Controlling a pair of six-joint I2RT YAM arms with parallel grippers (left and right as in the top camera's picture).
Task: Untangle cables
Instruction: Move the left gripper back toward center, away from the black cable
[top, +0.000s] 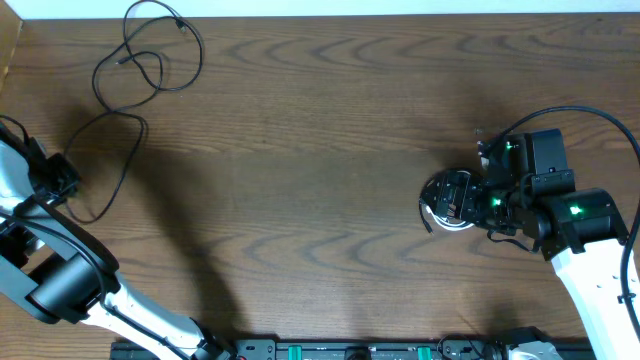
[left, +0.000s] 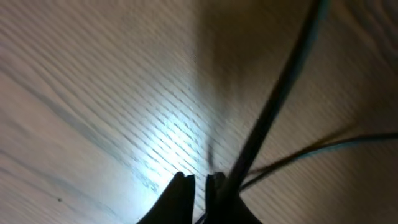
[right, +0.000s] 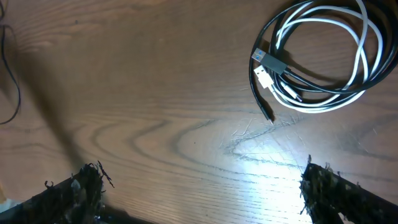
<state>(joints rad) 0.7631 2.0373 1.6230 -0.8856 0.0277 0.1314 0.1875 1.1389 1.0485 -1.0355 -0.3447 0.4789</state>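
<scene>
The wood-grain desk (top: 320, 130) carries two lots of cable. A long black cable (left: 270, 106) sprawls in crossed loops far to the left of the coil (right: 314, 102) and runs down to the left hand (left: 198, 186). That hand's fingers are drawn close together with the cable against them, but blur hides whether it is pinched. The coil, a black cord and a white cord wound together, lies just ahead of the right hand (right: 205, 180), whose fingers are spread wide and hold nothing. The USB plugs (right: 268, 60) rest on the coil's left edge in the right wrist view.

A grab across the whole coil would likely lift both cords together and tighten the wraps. A hard pull on the long cable could cinch its loops into a knot.
</scene>
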